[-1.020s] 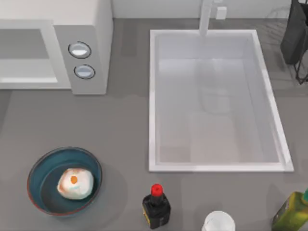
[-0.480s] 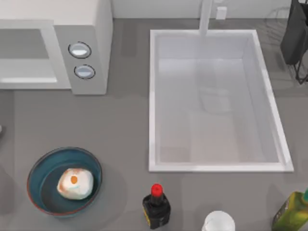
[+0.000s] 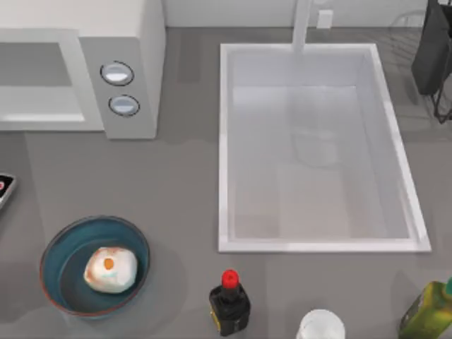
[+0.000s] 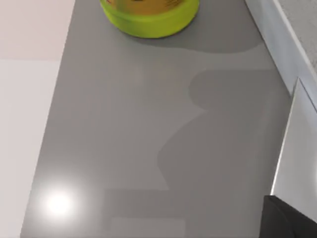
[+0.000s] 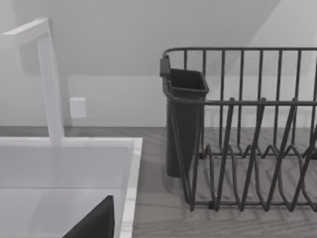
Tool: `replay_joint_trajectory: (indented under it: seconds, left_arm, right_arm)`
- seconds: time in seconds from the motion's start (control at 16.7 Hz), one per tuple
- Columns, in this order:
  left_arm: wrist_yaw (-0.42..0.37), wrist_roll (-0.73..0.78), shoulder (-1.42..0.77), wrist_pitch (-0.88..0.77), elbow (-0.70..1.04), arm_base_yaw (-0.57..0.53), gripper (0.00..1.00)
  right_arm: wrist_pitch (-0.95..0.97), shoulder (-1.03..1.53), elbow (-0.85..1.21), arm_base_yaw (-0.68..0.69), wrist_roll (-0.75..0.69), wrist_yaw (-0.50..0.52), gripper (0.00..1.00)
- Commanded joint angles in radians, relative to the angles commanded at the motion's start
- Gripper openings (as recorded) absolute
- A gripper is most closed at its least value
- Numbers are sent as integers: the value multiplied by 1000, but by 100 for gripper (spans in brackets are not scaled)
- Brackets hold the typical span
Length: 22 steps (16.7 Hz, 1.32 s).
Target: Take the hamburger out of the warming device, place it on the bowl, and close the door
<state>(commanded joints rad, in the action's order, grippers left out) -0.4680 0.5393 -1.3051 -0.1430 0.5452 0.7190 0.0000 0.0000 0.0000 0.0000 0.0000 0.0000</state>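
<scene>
A sliver of a silver-edged black object is seen at the desk's (image 3: pixel 176 183) left edge, nearer the microwave (image 3: pixel 120 42) behind it than the hamburger (image 3: pixel 111 269) resting in the bowl (image 3: pixel 56 247).

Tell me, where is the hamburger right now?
In the top view, the hamburger sits inside the bowl at the table's front left, below the warming device.
</scene>
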Motion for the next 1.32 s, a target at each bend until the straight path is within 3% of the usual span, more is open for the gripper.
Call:
replay_joint_trajectory:
  seconds: [0.36, 0.42, 0.54, 0.72, 1.08, 1.32]
  left_arm:
    - [41, -63, 66, 22, -65, -64, 0]
    - [164, 27, 57, 58, -25, -2, 0]
    - [178, 13, 68, 55, -31, -17, 0]
    - [252, -61, 128, 36, -62, -117, 0]
    - [459, -270, 298, -14, -152, -428, 0]
    - [501, -312, 334, -24, -171, -474, 0]
  right_arm:
    - [0, 0, 0, 0, 0, 0, 100]
    - [0, 0, 0, 0, 0, 0, 100]
    - [0, 0, 0, 0, 0, 0, 100]
    - [0, 0, 0, 0, 0, 0, 100]
    - [0, 0, 0, 0, 0, 0, 100]
    - [0, 0, 0, 0, 0, 0, 100]
